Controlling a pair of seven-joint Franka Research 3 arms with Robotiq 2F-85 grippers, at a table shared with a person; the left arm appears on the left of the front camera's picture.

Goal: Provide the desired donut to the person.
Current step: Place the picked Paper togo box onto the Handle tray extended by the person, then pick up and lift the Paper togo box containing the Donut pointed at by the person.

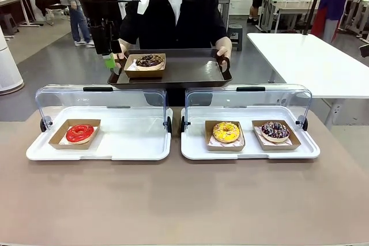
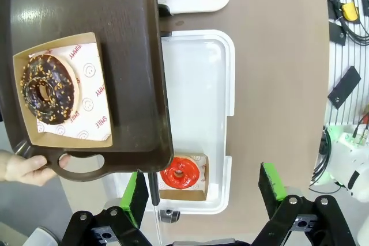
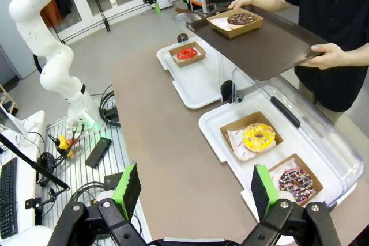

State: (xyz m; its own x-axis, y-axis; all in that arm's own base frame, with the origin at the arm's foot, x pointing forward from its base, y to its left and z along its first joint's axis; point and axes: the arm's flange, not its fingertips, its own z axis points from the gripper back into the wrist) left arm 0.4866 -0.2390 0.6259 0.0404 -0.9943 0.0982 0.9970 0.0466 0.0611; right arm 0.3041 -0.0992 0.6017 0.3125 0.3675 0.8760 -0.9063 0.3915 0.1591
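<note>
The person point(image 1: 173, 21) in a black shirt holds a dark brown tray point(image 1: 190, 73) above the far table edge. A chocolate donut point(image 1: 149, 60) in a cardboard box sits on the tray's left part. My left gripper point(image 1: 111, 61) hangs open just off that tray's left end, holding nothing. From the left wrist, the chocolate donut point(image 2: 48, 89) lies up and left of the open gripper point(image 2: 204, 191), and a red donut point(image 2: 180, 174) is down and right of the chocolate one. My right gripper point(image 3: 195, 191) stands open and high over the near side, far from the donuts.
Two white trays with raised clear lids sit along the table's far edge. The left tray point(image 1: 132, 142) holds the red donut point(image 1: 79, 133). The right tray point(image 1: 251, 151) holds a yellow donut point(image 1: 226, 132) and a dark sprinkled donut point(image 1: 275, 131). The person's hand point(image 2: 23, 168) grips the brown tray's handle.
</note>
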